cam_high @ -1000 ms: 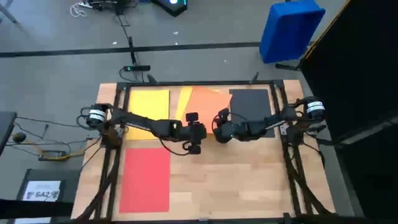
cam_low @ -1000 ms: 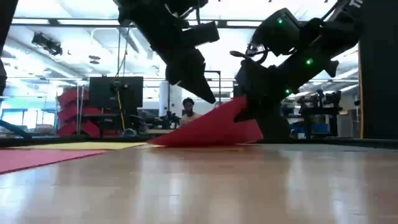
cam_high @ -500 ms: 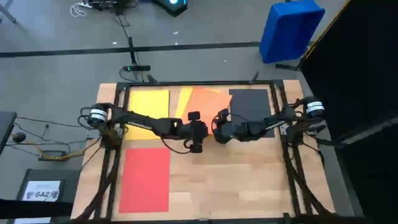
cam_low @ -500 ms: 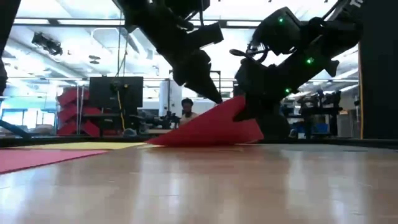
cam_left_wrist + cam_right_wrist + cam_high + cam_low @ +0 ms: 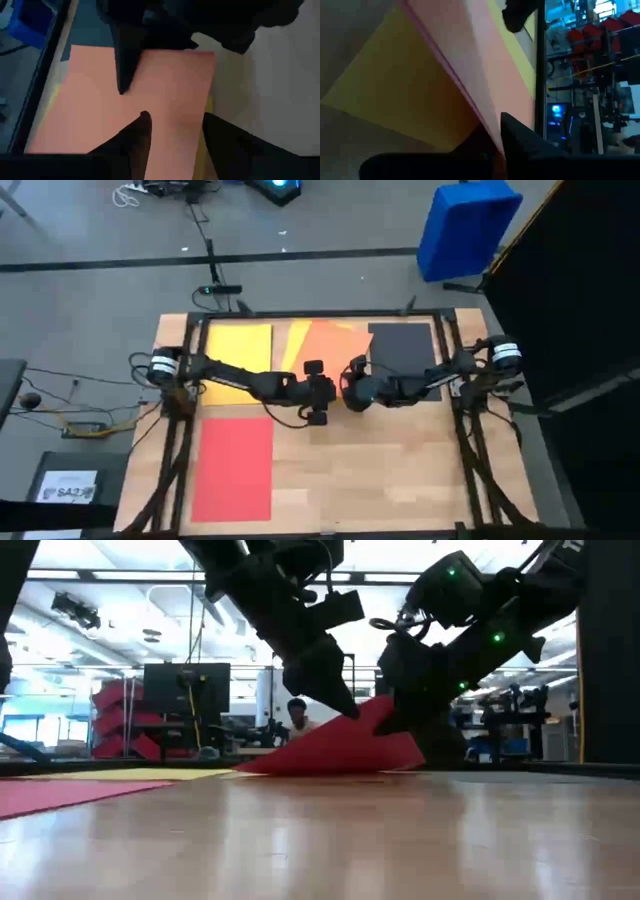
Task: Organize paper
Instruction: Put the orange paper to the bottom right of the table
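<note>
Four sheets of paper lie on the wooden table: yellow at the far left, orange beside it, dark grey at the far right, red at the near left. A yellow strip shows under the orange sheet. My right gripper is shut on the orange sheet, whose near part is raised off the table. My left gripper stands open close over that raised part, its two fingers above the sheet's surface. My right gripper pinches the orange sheet's near edge at its right corner between its two fingers, coming from the table's right and slanting down. That corner is lifted, and the sheet slopes down to its far part, which lies flat. My left gripper: I cannot tell whether its fingertips touch the sheet.
A blue bin stands on the floor beyond the table's far right corner, and a dark box with a white label on the floor at the left. Dark frame rails run along the table's sides. A person sits far behind.
My left gripper has sunk a little toward the raised corner of the orange sheet, staying open. My right gripper and the lifted sheet have kept still.
</note>
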